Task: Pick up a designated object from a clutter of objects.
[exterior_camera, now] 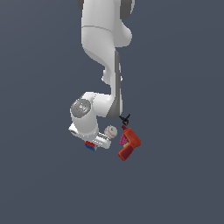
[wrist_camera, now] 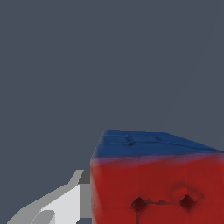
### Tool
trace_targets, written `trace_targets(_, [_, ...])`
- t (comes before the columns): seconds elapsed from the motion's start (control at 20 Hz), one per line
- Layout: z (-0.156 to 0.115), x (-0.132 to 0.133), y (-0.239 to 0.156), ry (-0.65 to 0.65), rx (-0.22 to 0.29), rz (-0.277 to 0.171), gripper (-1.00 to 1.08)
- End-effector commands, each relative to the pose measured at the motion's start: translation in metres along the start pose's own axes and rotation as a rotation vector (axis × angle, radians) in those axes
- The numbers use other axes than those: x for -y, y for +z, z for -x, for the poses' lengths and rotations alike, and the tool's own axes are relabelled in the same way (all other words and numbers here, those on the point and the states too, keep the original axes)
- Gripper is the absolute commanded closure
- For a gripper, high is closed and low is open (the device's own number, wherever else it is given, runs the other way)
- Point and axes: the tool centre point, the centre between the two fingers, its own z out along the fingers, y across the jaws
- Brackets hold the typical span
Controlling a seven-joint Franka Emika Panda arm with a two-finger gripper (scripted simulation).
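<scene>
Glossy white rounded arm [exterior_camera: 103,39] with dark grey joint bands.

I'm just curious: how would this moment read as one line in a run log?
phase: at grasp | gripper: at puzzle cube, closure unclear | baseball, drill: beside it

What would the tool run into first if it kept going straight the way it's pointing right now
Most likely the small puzzle cube with red and blue gridded faces. In the wrist view it fills the space right beside a white finger, very close. In the exterior view the cube peeks out under the tool. Whether they touch is unclear.
</scene>
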Motion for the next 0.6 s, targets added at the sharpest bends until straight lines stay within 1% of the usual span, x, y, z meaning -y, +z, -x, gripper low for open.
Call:
trace_targets(0.0, [0.000,0.000,-0.001,0.000,0.000,0.000,1.08])
trace_targets(0.3, [0.006,-0.003,-0.012,0.000,0.000,0.000,1.08])
trace_targets(0.55, [0.015,-0.008,-0.033,0.000,0.000,-0.001,1.08])
